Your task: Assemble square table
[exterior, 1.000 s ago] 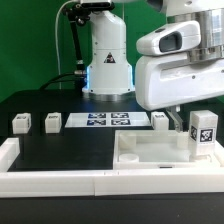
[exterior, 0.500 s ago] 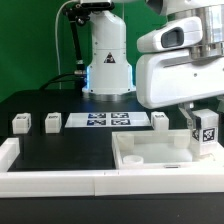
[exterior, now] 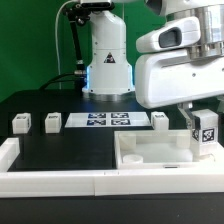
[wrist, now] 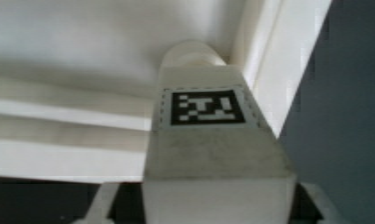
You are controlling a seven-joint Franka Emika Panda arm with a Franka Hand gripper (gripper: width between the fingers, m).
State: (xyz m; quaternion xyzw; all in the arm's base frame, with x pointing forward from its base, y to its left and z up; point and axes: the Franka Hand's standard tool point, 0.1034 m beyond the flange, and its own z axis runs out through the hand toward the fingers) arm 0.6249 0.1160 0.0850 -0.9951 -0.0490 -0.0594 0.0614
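We held the hand [exterior: 203, 114] clamped on one table leg [exterior: 204, 132], its long axis hanging straight down from the fingers, with a corner of the square tabletop [exterior: 150, 165] lying just below the leg's lower end.

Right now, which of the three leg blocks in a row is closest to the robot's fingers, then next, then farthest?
Exterior view, from the fingers holding a fourth leg block:
1. Right leg block, by the marker board's end on the exterior view's right.
2. Middle leg block, by the board's other end.
3. Left leg block, outermost on that view's left.
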